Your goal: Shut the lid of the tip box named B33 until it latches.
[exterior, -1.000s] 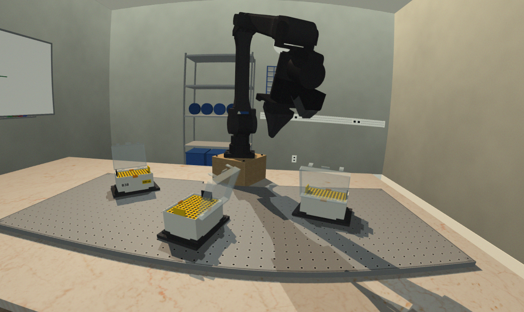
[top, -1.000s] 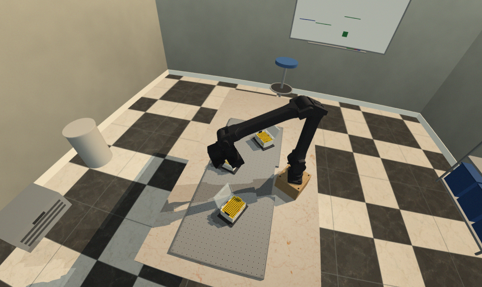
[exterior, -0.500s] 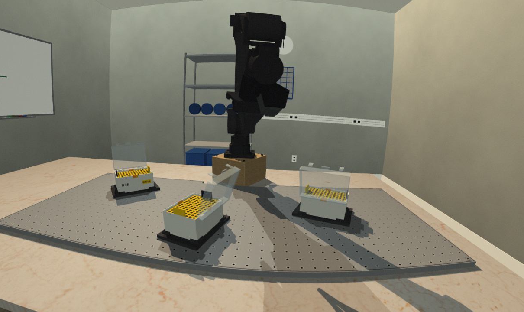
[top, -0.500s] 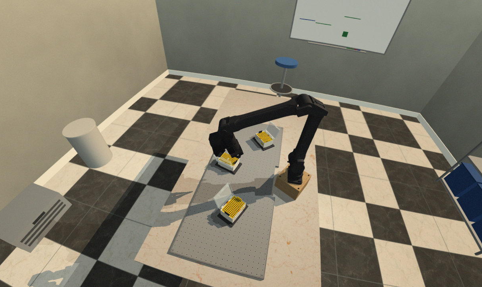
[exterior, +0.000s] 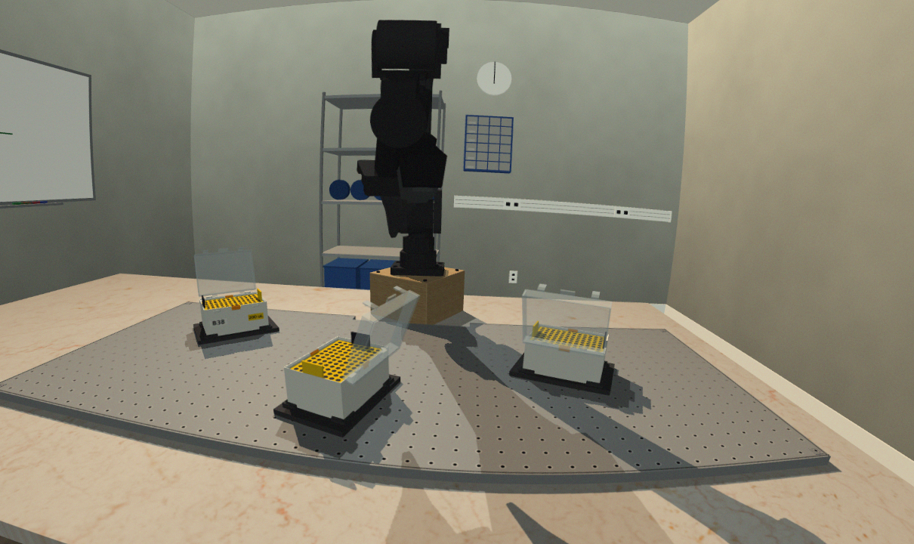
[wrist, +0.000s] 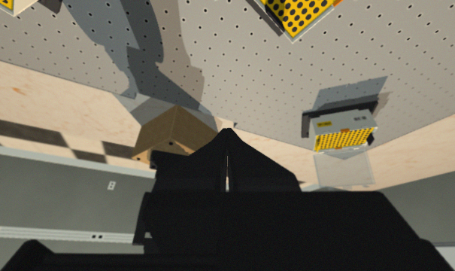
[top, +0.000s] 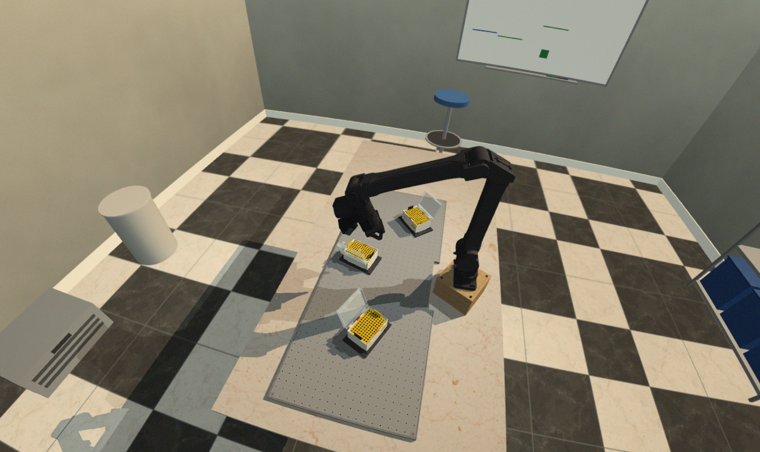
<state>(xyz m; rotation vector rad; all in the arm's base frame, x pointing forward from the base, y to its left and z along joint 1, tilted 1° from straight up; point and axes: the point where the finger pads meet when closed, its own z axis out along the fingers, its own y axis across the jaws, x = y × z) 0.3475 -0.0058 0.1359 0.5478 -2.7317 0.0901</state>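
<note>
Three white tip boxes with yellow tip racks sit on black holder plates on the perforated grey board, all with clear lids raised. The left box in the exterior view (exterior: 230, 314) carries a sticker reading B38; it also shows in the wrist view (wrist: 341, 132) and as the far box in the top view (top: 419, 216). The middle box (exterior: 338, 375) has its lid (exterior: 386, 314) tilted. The right box (exterior: 565, 348) has an upright lid. Their stickers are hidden. My gripper (top: 374, 229) is shut and empty, hanging in the air just beyond the middle box (top: 360, 252), touching nothing. Its closed fingertips (wrist: 227, 133) point toward the arm's base.
The arm stands on a wooden block (exterior: 416, 294) at the board's back edge. A shelf with blue bins (exterior: 345, 270) is behind it. A stool (top: 450, 112) and a white cylinder bin (top: 138, 225) stand on the floor away from the table.
</note>
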